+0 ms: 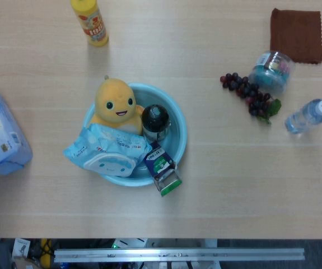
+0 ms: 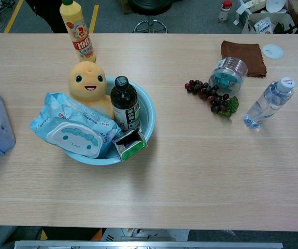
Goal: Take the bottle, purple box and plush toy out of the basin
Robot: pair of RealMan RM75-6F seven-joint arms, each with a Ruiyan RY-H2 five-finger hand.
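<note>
Pale wood counter (image 2: 200, 171): bottle (image 2: 125, 104) stands upright mid-basin (image 2: 147, 111), left of centre; only a left-hand fingertip visible, fingers' state unknown.

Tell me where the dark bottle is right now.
The dark bottle stands upright inside the blue basin, left of table centre in both views, just right of the yellow plush toy and behind the small box.

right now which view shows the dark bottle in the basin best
The chest view: the dark bottle stands upright in the blue basin with its cap, neck and label side all showing. The head view looks straight down, so the bottle shows mostly as a round dark top beside the plush toy.
</note>
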